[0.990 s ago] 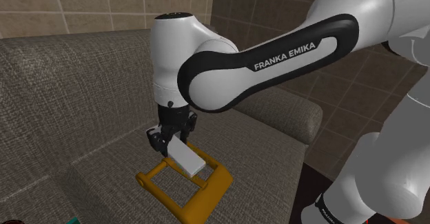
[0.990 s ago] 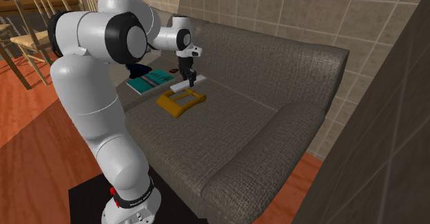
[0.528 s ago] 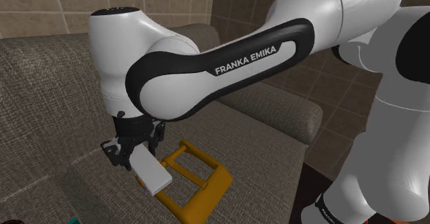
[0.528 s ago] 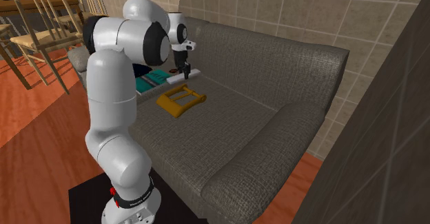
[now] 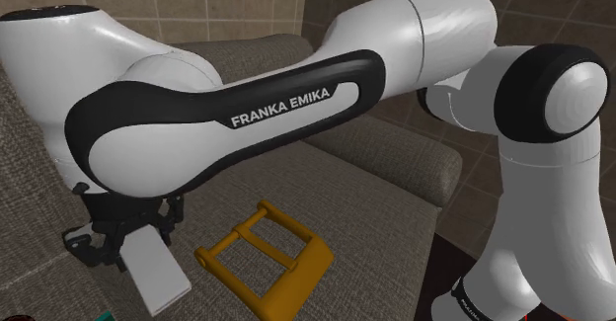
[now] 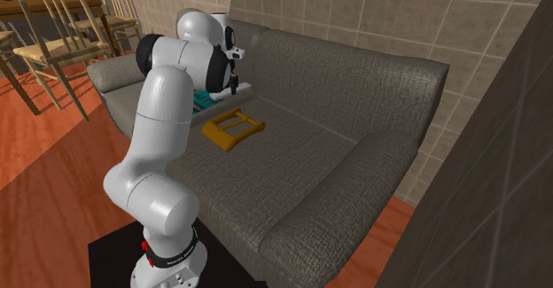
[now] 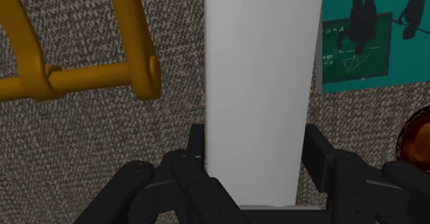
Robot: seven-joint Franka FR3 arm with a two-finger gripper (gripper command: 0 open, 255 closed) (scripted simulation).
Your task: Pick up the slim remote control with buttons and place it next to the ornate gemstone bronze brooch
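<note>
Now the gripper (image 7: 253, 157) is clasping the remote (image 7: 262, 78) by one end, just beside the orange frame (image 7: 76, 78). Risk, judged: the long slab may be pivoting or slipping between the fingers (image 7: 318, 154), then landing on that frame. Remote: smooth, plain white, flat. Frame: rounded bars. Beneath the frame, the sofa (image 7: 69, 133) is showing coarse woven fabric.

1. Sofa (image 5: 395, 200): grey-brown woven seat, across the shoulder view's centre.
2. Orange-yellow frame (image 5: 265, 260): lying flat, lower centre.
3. Teal book (image 7: 358, 50): lying flat, near the frame.
4. Brown round brooch (image 7: 415, 136): beside the book.
</note>
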